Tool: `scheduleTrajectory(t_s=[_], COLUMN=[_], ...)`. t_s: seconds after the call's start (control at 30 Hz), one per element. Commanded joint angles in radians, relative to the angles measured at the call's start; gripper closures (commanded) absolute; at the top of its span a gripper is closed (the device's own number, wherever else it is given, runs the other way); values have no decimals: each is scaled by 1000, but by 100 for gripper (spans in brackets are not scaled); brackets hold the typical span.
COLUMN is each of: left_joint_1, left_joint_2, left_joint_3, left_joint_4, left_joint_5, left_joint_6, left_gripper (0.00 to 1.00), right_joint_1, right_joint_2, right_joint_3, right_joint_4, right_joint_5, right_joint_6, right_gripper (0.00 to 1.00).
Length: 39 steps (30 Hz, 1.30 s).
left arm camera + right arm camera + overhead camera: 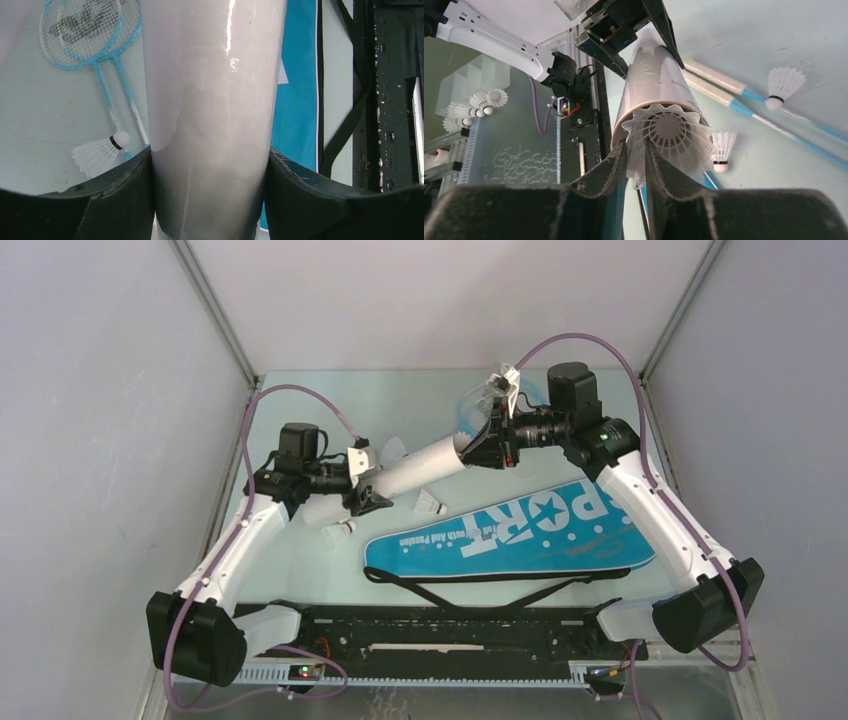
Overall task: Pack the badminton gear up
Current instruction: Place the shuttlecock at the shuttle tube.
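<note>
The right tool [636, 150] is being held at the open mouth of the long white tube [656, 80]. Its fingers are standing narrowly apart astride the mesh skirt of a shuttlecock [674, 132] seated there; whether the skirt is being pinched cannot be told. The tube is being held tilted above the table [330, 400] by the left tool [210, 170], clamped across its glossy body. Light and easily crushed, the shuttlecock is judged best taken by its cork; the stiff, slippery tube, mid-length. Two rackets [80, 30] and the blue bag [520, 535] are lying below.
</note>
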<state>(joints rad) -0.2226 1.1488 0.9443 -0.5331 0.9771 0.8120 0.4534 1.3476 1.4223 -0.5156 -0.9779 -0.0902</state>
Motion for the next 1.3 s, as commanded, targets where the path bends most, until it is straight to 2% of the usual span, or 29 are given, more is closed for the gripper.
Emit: scheduleTrajectory(t_s=[0.0,0.1,0.23,0.47,0.53,0.77,0.97,1.27], left_joint_1=[-7,-7,-6,-6,-6,-6,-6,-6], left_joint_2=[-34,-34,-34,-34,-32,-37,-49,-48], left_joint_3=[-10,-10,-9,-11,-11,-2,-4,-23], left_joint_4=[48,48,49,48,48,47,73,150], left_joint_5=[26,26,26,22,20,42,67,95], left_joint_6=[-6,-3,-3,-4,-9,-35,-82,-164], left_gripper=[82,82,82,82,82,81,82,82], right_joint_1=[-12,-36,-59,-64,-52,60,155,208], right_joint_2=[-17,-32,-51,-75,-81,-74,-44,18], right_joint_3=[9,14,28,50,56,51,31,39], right_joint_4=[28,23,1,-56,-89,-162,-173,-152], right_joint_5=[-45,-51,-70,-106,-85,116,218,171], right_joint_6=[3,0,-16,-78,-119,-239,-278,-253], right_gripper=[66,56,49,17,11,10,13,16])
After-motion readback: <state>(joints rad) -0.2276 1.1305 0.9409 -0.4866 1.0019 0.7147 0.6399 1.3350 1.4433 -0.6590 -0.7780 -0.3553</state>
